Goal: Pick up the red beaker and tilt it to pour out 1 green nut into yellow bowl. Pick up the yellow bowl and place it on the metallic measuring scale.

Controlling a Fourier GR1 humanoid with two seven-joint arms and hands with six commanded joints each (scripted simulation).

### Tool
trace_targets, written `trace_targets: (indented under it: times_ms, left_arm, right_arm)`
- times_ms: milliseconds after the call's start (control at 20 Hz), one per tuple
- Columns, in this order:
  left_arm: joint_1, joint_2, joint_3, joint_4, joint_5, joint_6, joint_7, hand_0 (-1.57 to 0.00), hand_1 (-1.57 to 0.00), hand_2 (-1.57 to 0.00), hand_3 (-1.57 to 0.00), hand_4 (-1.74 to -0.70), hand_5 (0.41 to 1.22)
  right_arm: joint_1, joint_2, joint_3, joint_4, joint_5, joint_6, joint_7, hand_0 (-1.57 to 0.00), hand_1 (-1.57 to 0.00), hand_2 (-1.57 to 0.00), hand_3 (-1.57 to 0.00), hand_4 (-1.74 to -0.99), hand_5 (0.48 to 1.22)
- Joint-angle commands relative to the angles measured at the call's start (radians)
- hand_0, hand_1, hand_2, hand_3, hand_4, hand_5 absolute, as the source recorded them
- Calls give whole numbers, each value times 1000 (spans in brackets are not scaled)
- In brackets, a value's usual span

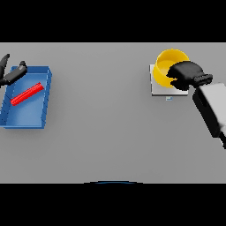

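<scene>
Grey tabletop [110, 132] filled the frame. Blue tray [26, 119] sat at left, with the red beaker [27, 94] lying flat inside it, long axis running diagonally from lower left to upper right. No green nut visible.

Right arm came in from the right edge, and the right hand [189, 74] was at upper right, fingers curled over the near-right rim of the yellow bowl [170, 64], apparently gripping it. The bowl sat over the scale [160, 89], a pale square plate showing below and left of it; whether it rested fully on the plate or hovered just above, I couldn't tell.

Left hand [12, 73] showed at the upper left edge, fingers spread and relaxed, holding nothing, just above the tray's far corner and nearer the beaker.

Judgement: bowl looked at or close to placement on the scale; next move likely turned on releasing straight up and right, away from the rim.
</scene>
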Motion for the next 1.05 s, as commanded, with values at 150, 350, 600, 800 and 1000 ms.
trace_targets:
  times_ms: [150, 350, 600, 800, 1000]
  left_arm:
    - [2, 2, -8, 1, -6, -8, -7, 1, 1, 1, 1, -838, 779]
    - [-9, -8, -7, 18, -6, -5, -12, 1, 1, 1, 1, -834, 771]
    - [6, 1, -4, -6, 6, -16, -10, 1, 1, 1, 1, -831, 754]
    - [-1, -5, -2, 13, 5, -13, -14, 1, 1, 1, 1, -836, 753]
    - [1, -3, -4, -3, 2, -7, -10, 1, 1, 1, 1, -833, 760]
  right_arm:
    - [2, -4, -4, 16, -3, 0, -3, -1565, -1496, -1437, -1249, -1741, 1221]
    - [7, 4, -22, 18, -28, 27, 20, -1147, -958, -848, -688, -1559, 1014]
    - [4, 7, -37, 19, -50, 61, 35, -387, -380, -300, -258, -1476, 847]
    - [-1, -5, -21, 3, -36, 73, 30, -158, -155, -122, -105, -1422, 811]
    - [10, -3, -16, 6, -36, 92, 44, -64, -63, -50, -42, -1390, 779]
